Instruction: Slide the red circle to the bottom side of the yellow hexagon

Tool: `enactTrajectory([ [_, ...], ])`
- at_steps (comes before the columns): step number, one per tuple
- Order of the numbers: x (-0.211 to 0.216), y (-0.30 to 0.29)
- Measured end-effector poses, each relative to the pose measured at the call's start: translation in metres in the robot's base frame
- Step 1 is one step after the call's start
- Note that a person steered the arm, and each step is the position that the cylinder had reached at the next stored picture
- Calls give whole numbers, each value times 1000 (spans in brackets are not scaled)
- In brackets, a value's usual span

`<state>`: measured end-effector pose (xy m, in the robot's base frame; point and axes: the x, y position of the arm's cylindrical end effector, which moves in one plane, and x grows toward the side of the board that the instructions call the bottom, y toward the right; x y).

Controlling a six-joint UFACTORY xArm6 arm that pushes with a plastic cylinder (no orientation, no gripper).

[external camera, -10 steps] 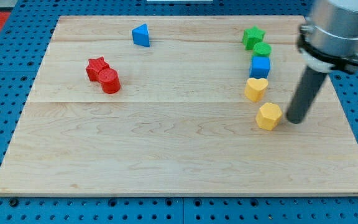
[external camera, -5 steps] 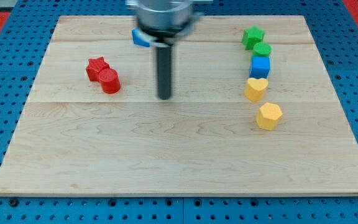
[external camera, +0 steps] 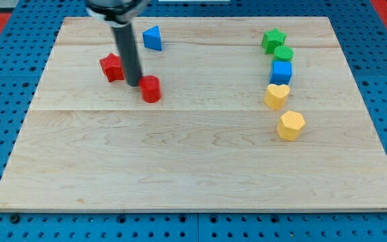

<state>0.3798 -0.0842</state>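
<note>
The red circle (external camera: 151, 89) lies on the wooden board, left of centre. My tip (external camera: 134, 83) stands right at its upper-left side, touching or nearly touching it. The red star (external camera: 112, 67) lies just left of the rod, partly hidden by it. The yellow hexagon (external camera: 291, 126) lies far off at the view's right, below the yellow heart (external camera: 277, 96).
A blue triangle (external camera: 153, 37) lies near the board's top edge, above the red circle. At the right, a column runs downward: green star (external camera: 273, 39), green circle (external camera: 283, 54), blue cube (external camera: 281, 71), then the yellow heart and hexagon.
My tip swung left from the right side of the board, in between the red blocks. The red circle has moved right and away from the red star, which shifted slightly up.
</note>
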Motion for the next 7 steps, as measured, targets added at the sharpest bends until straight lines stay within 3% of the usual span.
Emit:
enactTrajectory([
  [1,16,50],
  [3,91,115],
  [5,100,63],
  [7,135,70],
])
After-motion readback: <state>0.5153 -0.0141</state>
